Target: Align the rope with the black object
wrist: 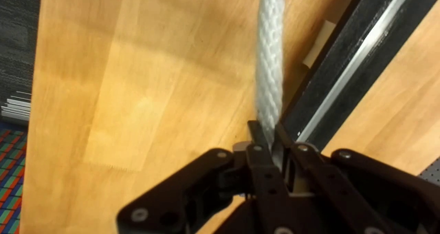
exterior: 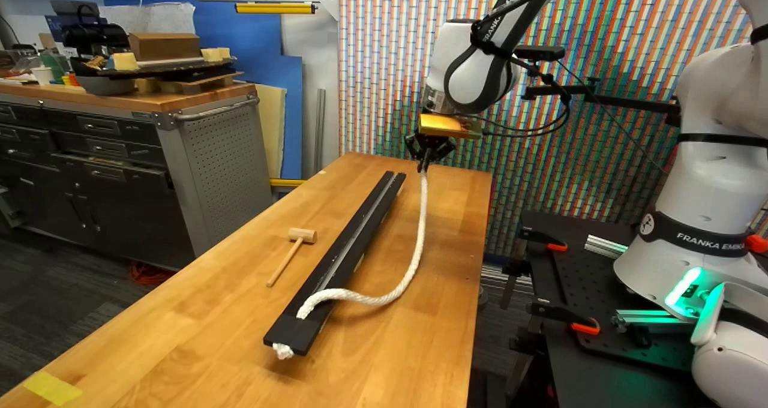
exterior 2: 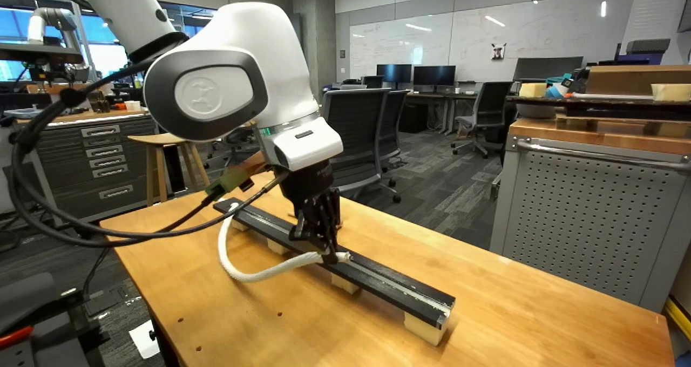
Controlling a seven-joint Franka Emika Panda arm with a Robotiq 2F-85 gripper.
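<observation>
Halfway-ish, imo: white braided rope [exterior: 420, 234] has one end on the grooved black bar [exterior: 343, 258], lower centre; pincer [exterior: 424, 166] clamped near the other, upper centre. Middle's bowed off, needs straightening.

In the wrist view, rope [wrist: 270, 55] and black bar [wrist: 357, 56] are cut off — jaws blurred.

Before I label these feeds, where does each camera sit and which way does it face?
Exterior view: near an end of the table, facing along it toward the striped backdrop; arm, base and gripper show.
Exterior view: apparently on the robot's side, facing across toward chairs and whiteboard; arm and gripper show.
Wrist view: behind the gripper, facing down at rope, black bar and table; gripper shows.
Both exterior views share rope, black bar and cabinet.
</observation>
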